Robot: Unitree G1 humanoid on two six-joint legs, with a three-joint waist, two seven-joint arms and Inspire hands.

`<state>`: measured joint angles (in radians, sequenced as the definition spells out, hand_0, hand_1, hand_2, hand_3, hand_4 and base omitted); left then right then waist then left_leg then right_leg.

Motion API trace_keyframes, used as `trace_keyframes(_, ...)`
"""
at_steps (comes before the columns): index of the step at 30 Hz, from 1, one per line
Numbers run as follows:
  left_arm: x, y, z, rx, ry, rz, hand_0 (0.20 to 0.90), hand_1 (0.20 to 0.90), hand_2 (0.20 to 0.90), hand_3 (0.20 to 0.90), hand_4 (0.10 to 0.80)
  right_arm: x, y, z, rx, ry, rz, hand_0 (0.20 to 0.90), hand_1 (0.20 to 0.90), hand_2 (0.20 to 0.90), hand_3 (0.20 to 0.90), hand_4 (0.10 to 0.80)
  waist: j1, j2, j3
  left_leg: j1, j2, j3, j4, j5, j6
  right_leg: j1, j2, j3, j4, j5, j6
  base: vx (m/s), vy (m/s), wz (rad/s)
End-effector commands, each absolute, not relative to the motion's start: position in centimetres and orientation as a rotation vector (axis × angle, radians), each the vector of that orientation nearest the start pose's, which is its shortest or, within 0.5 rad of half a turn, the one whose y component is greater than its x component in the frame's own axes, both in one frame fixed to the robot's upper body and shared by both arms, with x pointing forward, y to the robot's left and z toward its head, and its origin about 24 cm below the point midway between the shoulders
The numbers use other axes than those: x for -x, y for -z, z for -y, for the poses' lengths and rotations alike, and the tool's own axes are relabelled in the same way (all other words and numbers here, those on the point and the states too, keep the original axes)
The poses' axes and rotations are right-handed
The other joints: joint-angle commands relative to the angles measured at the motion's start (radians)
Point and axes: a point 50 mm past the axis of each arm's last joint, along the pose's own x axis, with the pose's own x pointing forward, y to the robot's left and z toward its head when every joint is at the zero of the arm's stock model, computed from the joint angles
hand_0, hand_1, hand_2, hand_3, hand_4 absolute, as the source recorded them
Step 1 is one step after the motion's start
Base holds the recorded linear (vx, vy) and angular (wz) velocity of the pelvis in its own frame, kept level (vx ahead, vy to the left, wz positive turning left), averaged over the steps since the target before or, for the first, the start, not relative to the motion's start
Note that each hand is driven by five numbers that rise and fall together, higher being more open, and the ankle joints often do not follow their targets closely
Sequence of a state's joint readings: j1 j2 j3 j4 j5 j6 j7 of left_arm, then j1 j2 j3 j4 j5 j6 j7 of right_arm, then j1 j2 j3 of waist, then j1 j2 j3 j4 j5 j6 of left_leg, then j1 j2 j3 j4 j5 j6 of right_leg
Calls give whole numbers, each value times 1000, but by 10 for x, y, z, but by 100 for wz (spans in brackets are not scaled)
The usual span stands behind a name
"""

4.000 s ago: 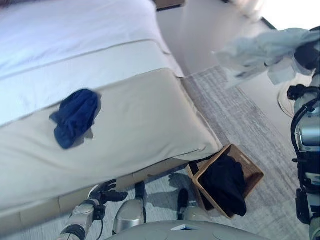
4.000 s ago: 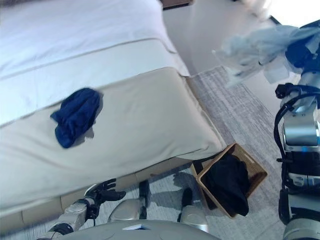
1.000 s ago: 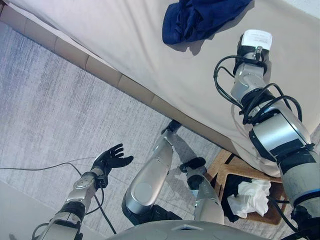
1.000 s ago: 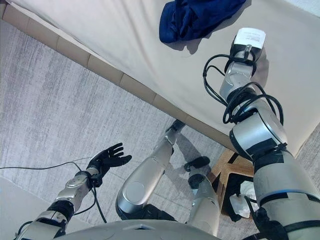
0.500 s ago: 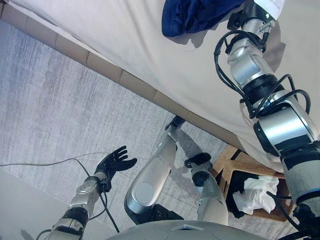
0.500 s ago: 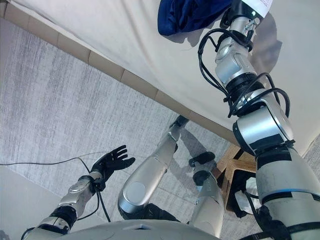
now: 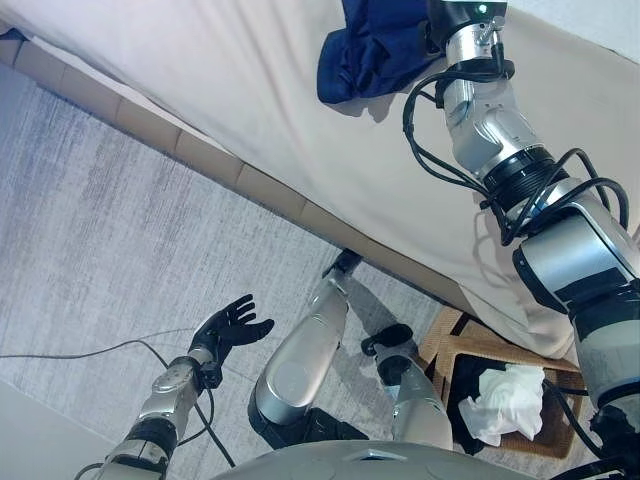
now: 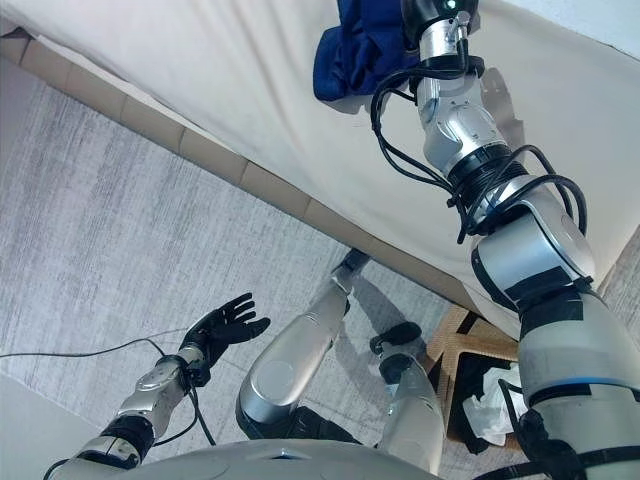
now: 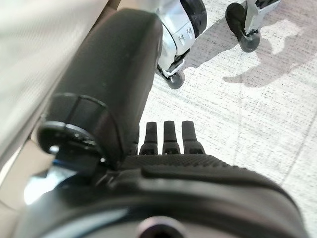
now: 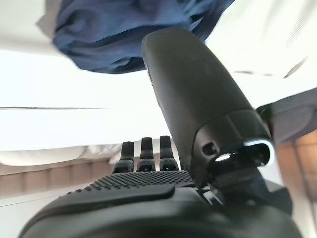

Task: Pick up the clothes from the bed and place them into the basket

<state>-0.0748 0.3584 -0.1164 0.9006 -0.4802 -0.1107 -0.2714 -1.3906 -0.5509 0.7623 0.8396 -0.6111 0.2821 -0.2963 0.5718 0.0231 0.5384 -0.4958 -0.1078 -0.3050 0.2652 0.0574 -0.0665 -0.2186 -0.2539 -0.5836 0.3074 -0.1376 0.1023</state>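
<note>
My left robot hand (image 7: 232, 322) hangs low over the grey carpet (image 7: 90, 230), well apart from the bed, its fingers spread and relaxed with nothing in them; my left wrist view shows the same straight fingertips over the carpet. Further right, the beige bed cover (image 7: 250, 90) runs across the top of the eye views, and on it lies the dark blue garment (image 7: 370, 50), crumpled in a heap near the upper edge. My right arm reaches up across the bed to that heap, and my right robot hand (image 10: 143, 148) is just beside the garment, at its right edge. In the right wrist view my fingers point out straight and loose, holding nothing, and the blue cloth shows past the thumb, near it, though I cannot tell whether they touch. At the far right, down on the floor beside the bed, stands the woven basket (image 7: 550, 440), with a white garment (image 7: 505, 400) lying crumpled on top of dark clothing (image 7: 465, 385) inside it.
</note>
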Motion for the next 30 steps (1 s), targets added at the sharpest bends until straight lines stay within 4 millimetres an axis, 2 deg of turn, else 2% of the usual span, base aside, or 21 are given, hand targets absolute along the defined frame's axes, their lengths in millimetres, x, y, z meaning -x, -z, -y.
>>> trace_keyframes(1,-149,107,-286,65,-41,-804,900,900,900,900,800,-394,-374,118,1722,519,670,900,900,900,900,800,54,-6,-23,33,6,65,-34,-46,64,119,-9,-38,10,20,-18,54,0,14)
trace_keyframes(7,-145,103,-294,57,-38,-799,900,900,900,900,800,-407,-367,142,1821,504,305,900,900,900,900,800,91,10,-18,-12,-7,60,-24,-27,68,106,-24,-76,61,10,-19,50,-6,18)
trace_keyframes(12,-138,103,-295,67,-29,-769,900,900,900,900,800,-409,-368,150,1861,554,187,900,900,900,900,800,111,44,-18,-85,-22,58,11,-17,79,28,-51,-107,190,-22,-24,7,48,16)
trace_keyframes(16,-135,100,-294,122,-27,-709,900,900,900,900,800,-410,-366,156,1882,606,57,900,900,900,900,800,127,89,-18,-188,-42,60,72,-11,91,-118,-98,-113,346,-61,-24,-47,100,5)
trace_keyframes(21,-131,100,-289,177,11,-690,900,900,900,900,800,-411,-363,164,1873,603,-34,900,900,900,900,800,129,101,-18,-283,-52,68,144,-33,100,-239,-123,-107,410,-70,-18,-69,87,-10)
trace_keyframes(22,-131,99,-288,181,22,-688,900,900,900,900,800,-412,-359,166,1858,579,-44,858,858,858,851,751,124,98,-18,-313,-50,66,164,-39,101,-270,-121,-107,408,-68,-13,-40,19,-16)
trace_keyframes(23,-131,99,-288,182,22,-687,900,900,900,900,800,-412,-359,166,1855,578,-42,858,858,858,851,751,124,96,-18,-317,-49,67,165,-39,101,-275,-120,-106,409,-69,-13,-53,14,-21)
trace_keyframes(24,-131,99,-287,186,32,-682,900,900,900,900,800,-413,-358,165,1842,559,-29,451,451,451,376,276,121,92,-18,-335,-46,66,172,-40,101,-294,-115,-103,404,-67,-11,-44,-3,-18)
trace_keyframes(25,-131,98,-287,182,45,-677,900,900,900,900,800,-413,-357,165,1822,557,-8,300,300,300,200,100,118,89,-18,-348,-44,66,177,-41,103,-308,-111,-103,400,-67,-9,-56,-16,-20)
trace_keyframes(27,-132,97,-285,171,59,-667,900,900,900,900,800,-414,-356,165,1758,566,72,300,300,300,200,100,112,82,-18,-365,-38,66,183,-42,103,-326,-104,-99,393,-61,-5,-37,-32,-19)
trace_keyframes(30,-133,97,-283,163,51,-662,900,900,900,900,800,-410,-363,162,1573,626,309,300,300,300,200,100,87,68,-18,-362,-22,68,176,-44,102,-332,-83,-89,364,-47,3,-38,-42,-14)
